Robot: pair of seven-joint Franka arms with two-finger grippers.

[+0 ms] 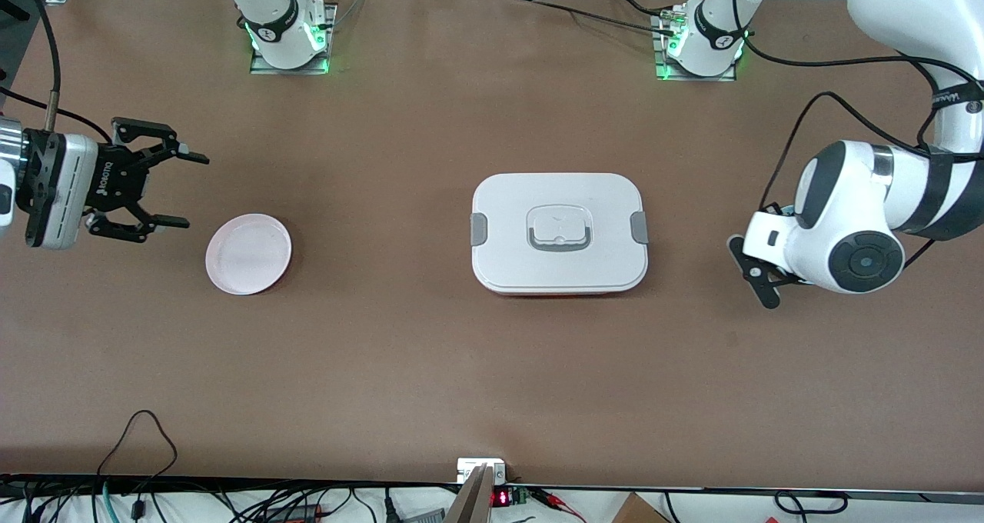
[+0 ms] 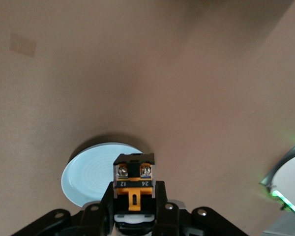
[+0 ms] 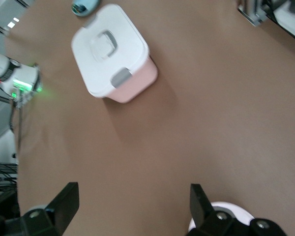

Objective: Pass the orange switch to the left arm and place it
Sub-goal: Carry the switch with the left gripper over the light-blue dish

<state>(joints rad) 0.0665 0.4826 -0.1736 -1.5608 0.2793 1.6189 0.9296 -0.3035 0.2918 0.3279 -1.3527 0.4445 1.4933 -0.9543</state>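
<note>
The orange switch (image 2: 133,183) is orange-bodied with two screw terminals, and it sits between the fingers of my left gripper (image 2: 133,191), which is shut on it. It is held over the edge of a light blue plate (image 2: 88,172) at the left arm's end of the table. In the front view the left arm's wrist (image 1: 846,238) hides the switch and most of the gripper. The white box (image 1: 559,232) with grey clips stands mid-table and also shows in the right wrist view (image 3: 110,51). My right gripper (image 1: 181,188) is open and empty, in the air beside a pink plate (image 1: 248,254).
The pink plate's rim (image 3: 233,210) shows by the right gripper's fingers. The light blue plate (image 3: 83,6) appears past the box in the right wrist view. The arm bases (image 1: 288,34) stand along the table's back edge. Cables hang at the front edge.
</note>
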